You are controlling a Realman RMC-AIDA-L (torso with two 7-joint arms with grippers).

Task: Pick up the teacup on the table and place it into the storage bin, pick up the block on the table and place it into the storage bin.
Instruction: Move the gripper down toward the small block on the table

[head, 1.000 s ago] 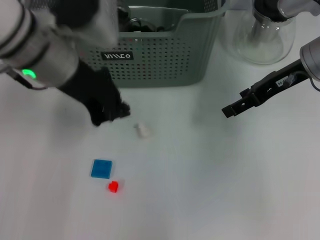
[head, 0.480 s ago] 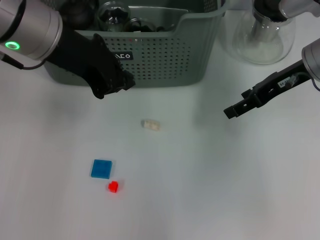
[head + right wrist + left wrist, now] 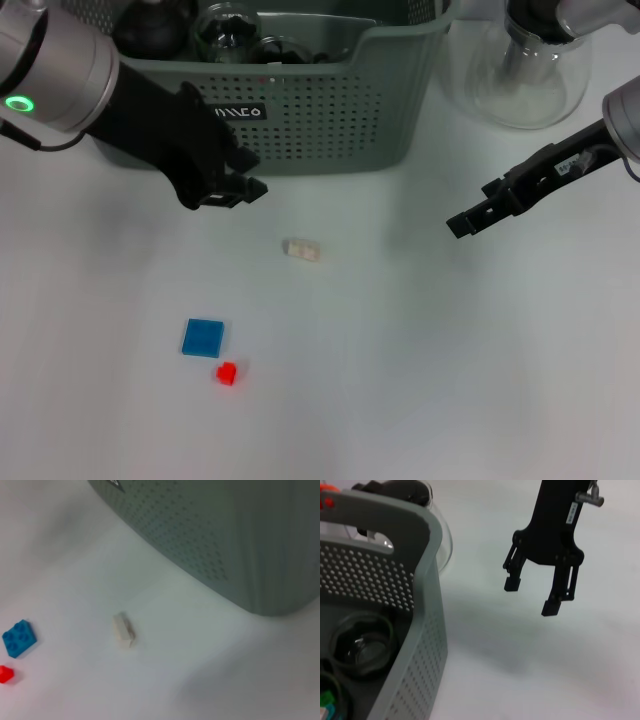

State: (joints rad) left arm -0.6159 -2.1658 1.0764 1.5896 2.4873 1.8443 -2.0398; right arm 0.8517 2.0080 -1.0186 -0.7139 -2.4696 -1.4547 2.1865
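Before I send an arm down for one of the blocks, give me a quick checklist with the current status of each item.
1. Blocks reachable on the table: ok. The white block, blue block and red block lie in the open, apart from the storage bin.
2. Left gripper free: ok. It hangs by the bin's front wall; its fingers are in view, holding nothing.
3. Right gripper free: ok. Open, holding nothing, above bare table.
4. Room in the bin: ok. Glass items sit inside with space left.
5. Teacup off the table: ok. None shows on the table.
6. Teapot out of the way: ok. It stands beside the bin.
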